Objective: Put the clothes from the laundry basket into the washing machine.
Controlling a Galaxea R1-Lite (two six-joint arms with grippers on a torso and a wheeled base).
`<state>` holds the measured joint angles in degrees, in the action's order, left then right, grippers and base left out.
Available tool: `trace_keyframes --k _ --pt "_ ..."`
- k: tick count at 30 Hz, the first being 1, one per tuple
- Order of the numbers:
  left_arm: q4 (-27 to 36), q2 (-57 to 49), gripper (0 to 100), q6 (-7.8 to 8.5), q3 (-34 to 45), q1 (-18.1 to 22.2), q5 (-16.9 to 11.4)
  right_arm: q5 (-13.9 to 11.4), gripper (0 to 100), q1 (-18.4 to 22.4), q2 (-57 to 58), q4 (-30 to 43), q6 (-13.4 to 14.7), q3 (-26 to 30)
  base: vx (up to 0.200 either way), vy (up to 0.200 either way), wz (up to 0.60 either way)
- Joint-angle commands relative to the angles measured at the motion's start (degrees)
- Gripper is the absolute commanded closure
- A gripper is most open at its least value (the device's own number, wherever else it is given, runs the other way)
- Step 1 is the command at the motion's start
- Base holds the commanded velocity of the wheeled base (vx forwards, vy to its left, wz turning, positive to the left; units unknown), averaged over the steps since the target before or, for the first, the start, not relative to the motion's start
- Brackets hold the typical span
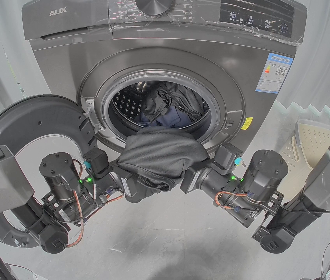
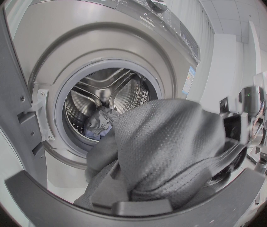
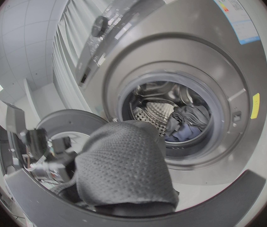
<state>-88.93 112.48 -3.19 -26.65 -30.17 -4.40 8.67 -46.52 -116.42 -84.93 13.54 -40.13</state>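
Observation:
A dark grey textured garment (image 1: pixel 161 156) hangs between my two grippers, just in front of and below the washing machine's round opening (image 1: pixel 106 98). My left gripper (image 1: pixel 134 185) is shut on its left side and my right gripper (image 1: pixel 186 175) on its right side, with the cloth draped over both. The garment (image 2: pixel 171 142) covers most of the left gripper (image 2: pixel 130 199) in the left wrist view, and it (image 3: pixel 124 171) bulges up in the right wrist view. Inside the drum lie dark clothes (image 1: pixel 172 102) over a blue piece (image 3: pixel 184 133).
The machine's door (image 1: pixel 28 125) stands swung open to the left, beside my left arm. A cream perforated laundry basket (image 1: pixel 313 148) sits on the floor to the right of the machine. Bare grey floor (image 1: pixel 165 234) lies below the arms.

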Motion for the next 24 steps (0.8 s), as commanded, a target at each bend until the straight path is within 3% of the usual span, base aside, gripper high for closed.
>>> trace_keyframes --k 1,6,7,12,18,20,21,24 --pt "-0.1 -2.5 100 -0.5 -0.9 -0.7 0.4 -0.7 100 3.5 -2.8 -0.4 -0.1 0.8 0.0 0.0 0.0" --pt "-0.1 -3.3 100 -0.5 -0.9 -1.2 0.4 -1.5 100 3.4 -3.7 -0.7 -0.4 -0.6 0.0 0.0 0.0" --pt "-0.1 -3.3 100 -0.5 -0.9 -1.2 0.4 -1.6 0 3.4 -3.7 -0.7 -0.4 -0.6 0.0 0.0 0.0" --pt "-0.1 -3.3 100 -0.41 -0.9 -0.9 0.5 -3.5 0 2.1 -2.2 -1.8 -1.2 1.1 0.0 0.0 0.0" --pt "-0.1 -5.0 100 -0.41 -0.5 -0.4 2.2 -9.1 0 -0.6 4.8 -2.0 -6.2 17.5 0.0 0.0 0.0" --pt "-0.1 -5.0 100 -0.41 -0.5 -0.4 2.2 -9.1 0 -0.6 4.8 -2.0 -6.2 17.5 0.0 0.0 0.0" --pt "-0.1 -5.4 100 -0.41 -0.2 -0.4 2.2 -10.0 0 -1.1 6.6 -2.4 -6.9 23.6 0.0 0.0 0.0" --pt "-0.2 -5.5 100 -0.23 0.0 -0.4 2.2 -11.0 0 -0.2 6.8 -2.5 -7.1 26.0 0.0 0.0 0.0"
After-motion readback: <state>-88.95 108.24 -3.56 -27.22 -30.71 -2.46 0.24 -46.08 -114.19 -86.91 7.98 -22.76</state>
